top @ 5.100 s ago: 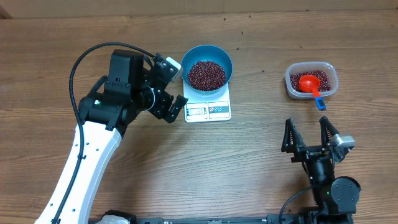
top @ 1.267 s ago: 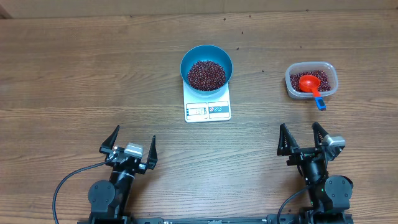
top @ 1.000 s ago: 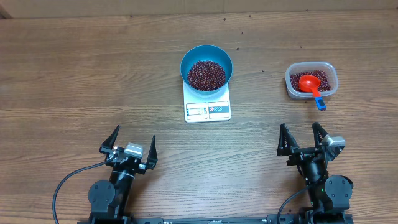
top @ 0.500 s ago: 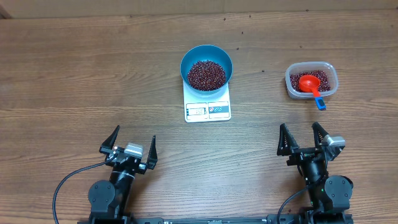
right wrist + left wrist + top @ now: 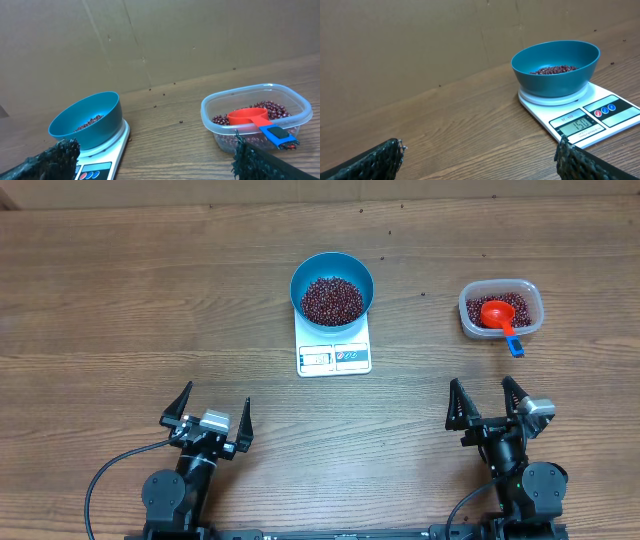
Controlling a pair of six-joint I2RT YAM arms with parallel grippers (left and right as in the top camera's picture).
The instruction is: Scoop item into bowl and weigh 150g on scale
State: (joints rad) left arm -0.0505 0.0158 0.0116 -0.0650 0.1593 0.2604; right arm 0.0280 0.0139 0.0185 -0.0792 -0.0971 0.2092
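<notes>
Looks all but finished. Shows the bowl (image 5: pixel 332 288) seated on the round platter of the scale (image 5: pixel 334 358), with the beans (image 5: pixel 332 300) heaped inside it, well below the rim. Gives, in the left wrist view, what seems to be 150 on the display (image 5: pixel 579 125), small and slanted, so likely rather than certain.

Finds the left gripper (image 5: pixel 217 395) on the robot's side of the scale and off to its left, well apart from it, fingers spread wide and holding nothing. Finds the right gripper (image 5: pixel 481 383) likewise on the scale's right, also well apart, fingers wide and empty. Places the clear tub (image 5: pixel 500 281) well to the right of the scale, about level with the bowl, with more beans and the red scoop (image 5: pixel 495 313) lying in it, blue handle end poking over the rim.

Leaves, at a guess, only a check of the reading, and a few beans added or taken out if the figure is off.

Cannot make out the digits from overhead, only a pale window. Loses the scale's near edge at the frame border in the right wrist view, display included. Catches only dark, blurred fingertips at the bottom corners of both wrist views. Notes dark specks (image 5: pixel 391 208) beyond the scale, too small to name.
</notes>
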